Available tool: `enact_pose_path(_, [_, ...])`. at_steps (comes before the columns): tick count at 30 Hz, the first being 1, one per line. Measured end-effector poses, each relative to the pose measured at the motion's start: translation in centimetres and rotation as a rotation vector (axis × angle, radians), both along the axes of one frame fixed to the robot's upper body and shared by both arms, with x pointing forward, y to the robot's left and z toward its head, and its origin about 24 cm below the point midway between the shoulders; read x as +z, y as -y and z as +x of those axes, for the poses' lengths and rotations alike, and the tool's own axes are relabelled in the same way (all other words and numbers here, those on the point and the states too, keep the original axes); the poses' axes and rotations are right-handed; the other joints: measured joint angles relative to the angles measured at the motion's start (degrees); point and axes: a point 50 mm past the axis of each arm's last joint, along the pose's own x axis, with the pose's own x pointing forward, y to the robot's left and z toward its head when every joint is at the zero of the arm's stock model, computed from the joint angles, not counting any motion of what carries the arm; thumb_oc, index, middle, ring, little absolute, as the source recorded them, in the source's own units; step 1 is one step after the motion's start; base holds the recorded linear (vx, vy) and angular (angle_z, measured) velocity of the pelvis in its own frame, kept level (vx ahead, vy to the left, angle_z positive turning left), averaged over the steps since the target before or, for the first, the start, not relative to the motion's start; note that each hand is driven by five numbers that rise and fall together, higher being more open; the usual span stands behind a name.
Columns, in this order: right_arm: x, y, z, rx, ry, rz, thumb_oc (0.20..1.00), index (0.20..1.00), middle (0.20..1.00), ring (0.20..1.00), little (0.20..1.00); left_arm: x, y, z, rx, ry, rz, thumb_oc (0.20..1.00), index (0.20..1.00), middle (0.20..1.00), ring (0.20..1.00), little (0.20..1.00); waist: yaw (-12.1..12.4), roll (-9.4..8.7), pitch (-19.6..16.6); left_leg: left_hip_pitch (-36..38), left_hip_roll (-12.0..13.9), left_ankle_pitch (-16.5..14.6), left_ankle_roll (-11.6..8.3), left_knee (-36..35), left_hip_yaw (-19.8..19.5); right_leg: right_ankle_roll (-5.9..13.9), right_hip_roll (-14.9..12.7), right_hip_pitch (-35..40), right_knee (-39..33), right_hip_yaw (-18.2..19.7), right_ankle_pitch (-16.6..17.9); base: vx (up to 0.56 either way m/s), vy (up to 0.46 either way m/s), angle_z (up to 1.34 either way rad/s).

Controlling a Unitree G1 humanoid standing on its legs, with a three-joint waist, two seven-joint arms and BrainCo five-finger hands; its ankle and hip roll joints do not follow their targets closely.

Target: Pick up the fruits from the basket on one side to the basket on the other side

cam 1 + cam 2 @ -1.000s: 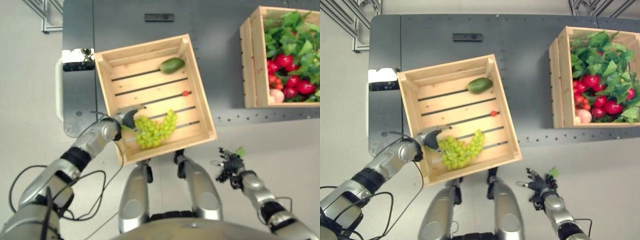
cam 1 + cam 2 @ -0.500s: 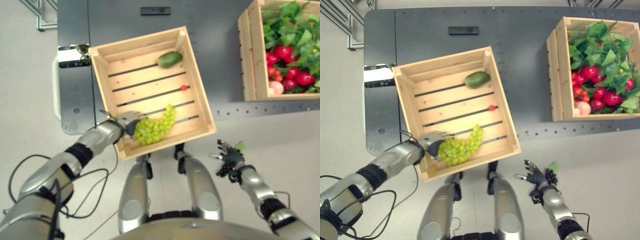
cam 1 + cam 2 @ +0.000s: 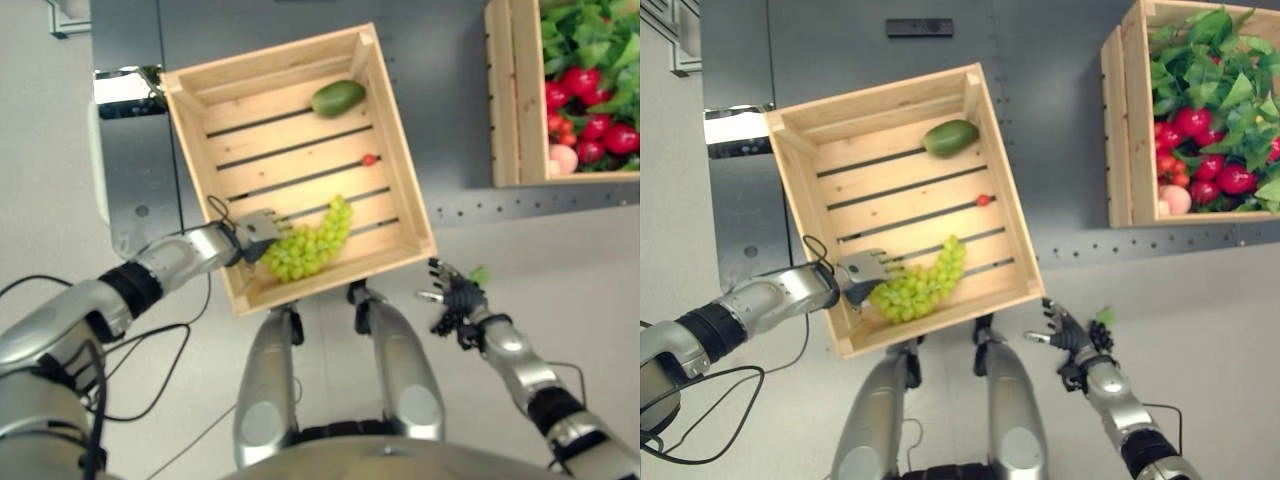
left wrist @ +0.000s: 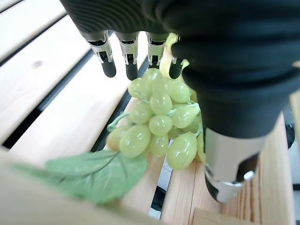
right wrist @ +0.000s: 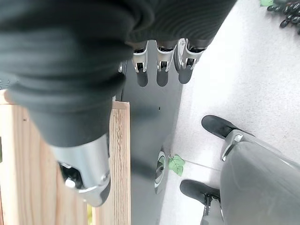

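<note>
My right hand (image 5: 89, 154) is hanging with fingers (image 5: 161, 63) extended and relaxed above the floor in front of the dark table (image 5: 150, 126), beside a wooden crate wall (image 5: 119, 159), a small green leaf (image 5: 176, 164) lying below.

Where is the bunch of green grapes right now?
The green grapes lie in the slatted wooden crate, near its front edge, with the robot's left hand right beside them.

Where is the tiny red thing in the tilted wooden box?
Find the tilted wooden box on the dark table. A tiny red fruit lies alone on its slats, between the big green fruit and the green grapes. It is the box's only red thing, and the smallest.
</note>
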Motion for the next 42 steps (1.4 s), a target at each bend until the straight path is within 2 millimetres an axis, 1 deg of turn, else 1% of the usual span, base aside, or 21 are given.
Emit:
enact_pose_path(7, [0.2,0.7,-0.1,-0.007,0.003,-0.017,1.0,1.0,1.0,1.0,1.0,-0.4,0.9,0.6,-0.013,0.026,-0.005,1.0,1.0,1.0,1.0,1.0,-0.2,-0.15,0.1,-0.7,0.2,-0.1,0.0,0.2,0.6,0.21,0.1,-1.1,0.3,0.6,-0.1,0.01,-0.003,-0.05])
enact_pose_path(10, [0.4,0.9,0.0,-0.009,0.012,-0.021,1.0,1.0,1.0,1.0,1.0,-0.5,1.8,0.8,-0.021,0.035,-0.043,1.0,1.0,1.0,1.0,1.0,0.0,-0.16,0.0,-1.6,0.2,-0.1,0.02,0.4,0.6,0.2,0.1,-1.9,0.5,0.6,-0.1,0.0,0.0,0.0])
enact_pose_path(12, [0.5,0.8,0.0,-0.007,0.017,-0.018,1.0,1.0,1.0,1.0,1.0,0.0,2.1,1.0,-0.024,0.056,-0.069,1.0,1.0,1.0,1.0,1.0,0.0,-0.2,0.0,-2.1,0.1,-0.1,0.04,0.4,0.6,0.19,0.1,-2.4,0.5,0.6,-0.1,0.0,0.0,0.0])
enact_pose_path(15, [0.8,0.5,0.2,0.001,0.032,-0.011,1.0,1.0,1.0,1.0,1.0,-0.1,1.9,1.3,-0.002,0.071,-0.1,1.0,1.0,1.0,1.0,1.0,-0.2,-0.29,0.1,-2.5,0.1,-0.2,0.16,0.5,0.6,0.02,0.0,-2.7,0.5,0.6,0.0,0.0,0.0,0.0])
enact_pose_path(20, [1.5,0.0,0.6,0.016,0.068,0.005,1.0,1.0,1.0,1.0,1.0,0.2,2.5,1.9,0.002,0.104,-0.123,1.0,1.0,1.0,1.0,1.0,-0.4,-0.51,0.0,-3.5,0.0,-0.3,0.22,0.8,0.5,0.2,0.0,-3.5,0.5,0.5,-0.1,0.0,0.0,0.0])
enact_pose_path(23, [1.9,-0.3,0.8,0.028,0.087,0.013,1.0,1.0,1.0,1.0,1.0,0.5,2.4,1.7,-0.005,0.111,-0.12,1.0,1.0,1.0,1.0,1.0,-0.6,-1.04,0.0,-3.9,0.0,-0.3,0.23,0.8,0.4,0.24,-0.1,-3.9,0.5,0.4,-0.1,0.0,0.0,0.0])
enact_pose_path(26, [2.9,-0.7,1.1,0.049,0.127,0.03,1.0,1.0,1.0,1.0,1.0,1.3,2.0,1.4,-0.023,0.126,-0.112,1.0,1.0,1.0,1.0,1.0,-1.0,-1.51,0.1,-5.9,0.1,-0.3,0.26,1.5,0.0,0.19,-0.1,-5.4,0.6,0.2,0.0,0.0,-0.001,0.03])
enact_pose_path(29, [3.3,-1.0,1.3,0.06,0.144,0.037,1.0,1.0,1.0,1.0,1.0,1.8,1.5,1.0,-0.021,0.122,-0.112,1.0,1.0,1.0,1.0,1.0,-1.3,-1.91,0.2,-6.6,0.0,-0.4,0.32,1.9,-0.2,-0.01,-0.1,-6.1,1.1,0.1,0.1,0.0,0.0,0.04])
enact_pose_path(42, [3.3,-1.0,1.3,0.06,0.146,0.039,1.0,1.0,1.0,1.0,1.0,1.3,1.5,1.6,0.01,0.128,-0.141,1.0,1.0,1.0,1.0,1.0,-1.2,-1.95,0.1,-6.7,0.2,-0.8,0.04,2.9,0.0,0.23,-0.1,-6.1,1.5,0.6,-0.1,0.0,0.0,0.0])
